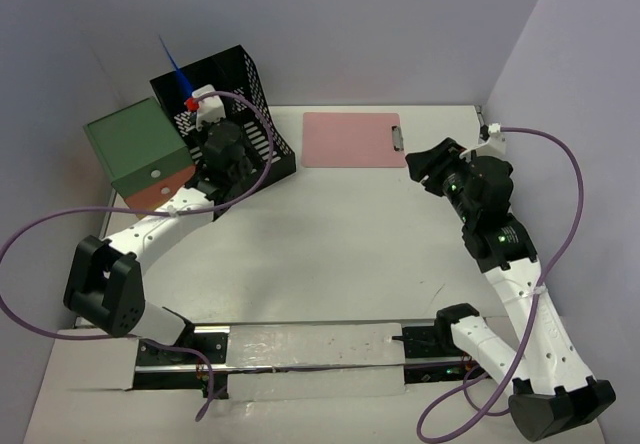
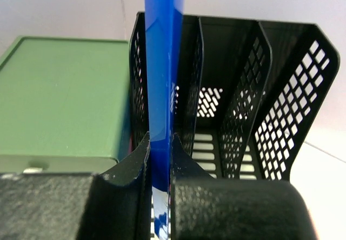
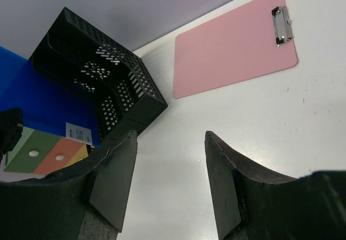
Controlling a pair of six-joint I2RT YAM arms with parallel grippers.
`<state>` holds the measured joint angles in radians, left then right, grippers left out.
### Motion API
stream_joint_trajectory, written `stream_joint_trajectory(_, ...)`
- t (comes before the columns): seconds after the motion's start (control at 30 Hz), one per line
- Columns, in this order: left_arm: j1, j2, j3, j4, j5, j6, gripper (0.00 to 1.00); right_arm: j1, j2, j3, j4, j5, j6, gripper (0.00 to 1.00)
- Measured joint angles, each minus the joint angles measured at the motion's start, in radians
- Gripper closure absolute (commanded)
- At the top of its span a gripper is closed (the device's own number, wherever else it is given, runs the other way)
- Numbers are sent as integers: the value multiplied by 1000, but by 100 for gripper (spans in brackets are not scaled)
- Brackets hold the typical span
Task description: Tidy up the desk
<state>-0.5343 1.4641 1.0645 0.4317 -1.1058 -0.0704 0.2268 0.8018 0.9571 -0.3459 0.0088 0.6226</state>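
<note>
Grip of left tool (image 2: 161, 145) tight on upright blue folder (image 2: 162, 61) at rack (image 2: 281, 105); right tool (image 3: 170, 138) wide above desk (image 3: 259, 126)

Overhead above desk (image 1: 350, 234), two wrist close-ups

Bare desk (image 1: 330, 224) between rack (image 1: 240, 69), clipboard (image 1: 352, 140)

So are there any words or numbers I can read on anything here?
Nothing here can be read.
The white sticker on the blue folder: too small to read.
The pale marks on the folder's edge: too blurred to read.
The pink clipboard, black file rack and green box: no writing shows.
</note>
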Motion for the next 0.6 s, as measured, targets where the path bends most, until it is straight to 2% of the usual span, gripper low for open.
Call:
stream_joint_trajectory(0.3, 15, -6, -72, 167, 50, 82, 100, 0, -24, 24, -35, 0, -4, 39)
stream_joint_trajectory(0.6, 21, 14, -108, 419, 97, 325, 100, 0, -46, 25, -42, -1, -11, 39)
